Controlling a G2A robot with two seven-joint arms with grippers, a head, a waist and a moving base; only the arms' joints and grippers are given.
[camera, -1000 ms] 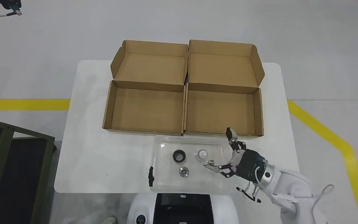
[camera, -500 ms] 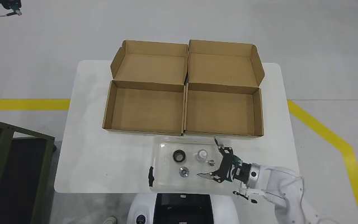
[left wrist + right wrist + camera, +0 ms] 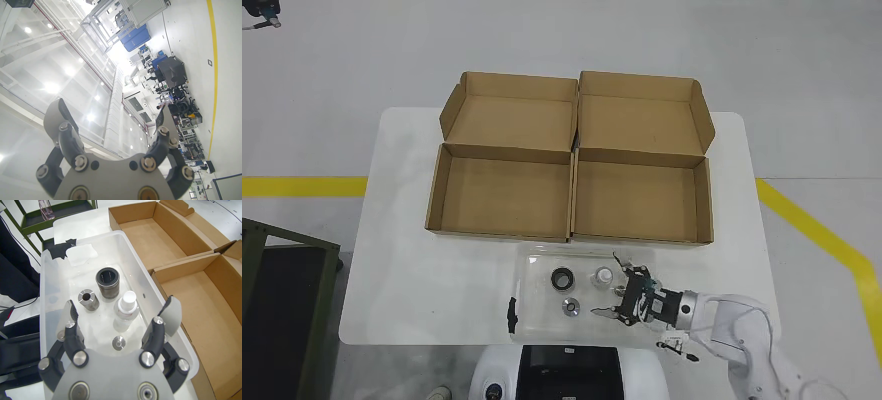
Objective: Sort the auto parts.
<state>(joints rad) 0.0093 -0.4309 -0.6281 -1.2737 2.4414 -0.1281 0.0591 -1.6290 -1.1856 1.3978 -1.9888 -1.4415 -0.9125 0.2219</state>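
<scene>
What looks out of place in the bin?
A small clear bottle with a white cap stands upright in the clear bin among the metal parts; it hardly looks like an auto part. Ragged black tape sticks to one end wall.

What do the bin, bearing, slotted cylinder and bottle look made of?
The bin looks like translucent plastic: milky walls, things behind show through. The bearing seems dark steel with a dull sheen, ball rows in its bore. The slotted cylinder is bright machined metal, probably steel. The bottle seems clear plastic, its cap white and matte.
</scene>
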